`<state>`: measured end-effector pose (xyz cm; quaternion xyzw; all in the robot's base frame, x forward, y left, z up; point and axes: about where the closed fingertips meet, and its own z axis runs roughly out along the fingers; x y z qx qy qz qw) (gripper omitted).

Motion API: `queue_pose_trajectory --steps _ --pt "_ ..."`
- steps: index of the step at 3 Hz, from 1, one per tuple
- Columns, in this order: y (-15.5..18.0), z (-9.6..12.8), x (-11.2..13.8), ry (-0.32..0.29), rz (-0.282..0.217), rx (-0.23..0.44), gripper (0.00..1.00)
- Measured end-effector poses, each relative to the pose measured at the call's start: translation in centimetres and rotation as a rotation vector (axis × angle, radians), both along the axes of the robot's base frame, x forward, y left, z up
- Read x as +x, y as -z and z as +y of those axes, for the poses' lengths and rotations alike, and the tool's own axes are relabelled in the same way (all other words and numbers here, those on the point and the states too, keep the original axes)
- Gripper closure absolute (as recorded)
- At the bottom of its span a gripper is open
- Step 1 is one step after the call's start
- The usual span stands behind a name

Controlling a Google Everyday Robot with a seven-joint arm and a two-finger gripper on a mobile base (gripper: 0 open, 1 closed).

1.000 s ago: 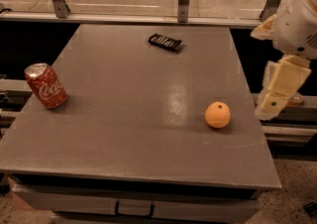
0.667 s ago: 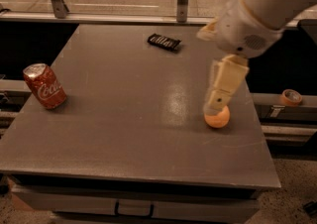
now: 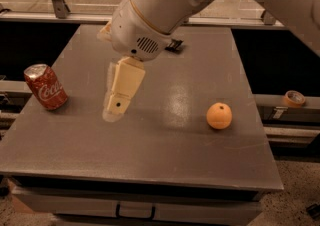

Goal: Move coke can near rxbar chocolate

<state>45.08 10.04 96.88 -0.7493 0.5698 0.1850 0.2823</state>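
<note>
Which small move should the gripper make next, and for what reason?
Probably slide the gripper leftward in the picture, toward the coke can. The gripper hangs above bare table, apart from the can, which stands near the left edge. The rxbar chocolate lies at the far side, mostly hidden behind the arm, so the can must be reached first.

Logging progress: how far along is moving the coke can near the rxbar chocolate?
Done: nothing yet; the coke can stands at the left edge of the table, far from the rxbar chocolate half hidden behind the arm. In hand: the hand hangs above the table's middle, clear of the can. Left: grasp, carry, set down by the bar.
</note>
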Motion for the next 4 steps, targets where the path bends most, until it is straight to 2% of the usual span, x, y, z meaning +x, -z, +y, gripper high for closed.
queue_pose_trajectory --steps 1,2,3,4 --pt "0.0 0.0 0.0 0.0 0.0 0.0 0.0" --pt "0.3 1.1 0.6 -0.015 -0.006 0.029 0.0" --pt "3.0 6.3 1.5 -0.065 0.031 0.106 0.0" --pt "5.0 13.0 3.9 -0.111 0.038 0.212 0.0"
